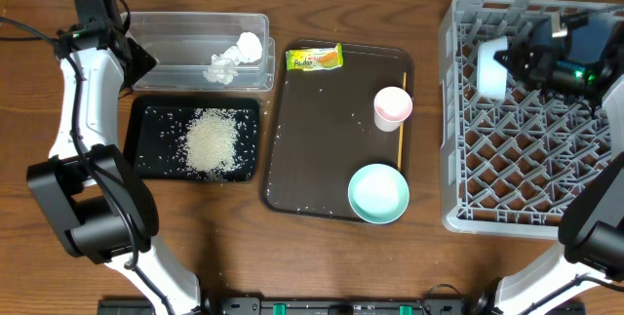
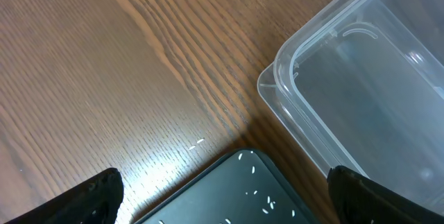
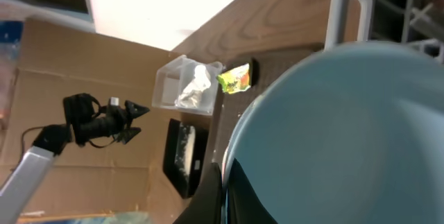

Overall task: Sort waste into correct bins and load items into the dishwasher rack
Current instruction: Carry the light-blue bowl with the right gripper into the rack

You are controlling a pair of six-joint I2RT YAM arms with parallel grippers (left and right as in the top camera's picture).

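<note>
Right fingers mostly behind bowl

The table is seen whole from straight above in the overhead view, with the grey rack at 3 o'clock and the clear tub and black tray towards 9 o'clock. The left wrist view is taken close above the wood, facing down on one corner each of tub and tray. The right wrist view is set hard against a pale blue bowl and faces across the table. Tub and tray are shared there, far off at 9 o'clock.
</note>
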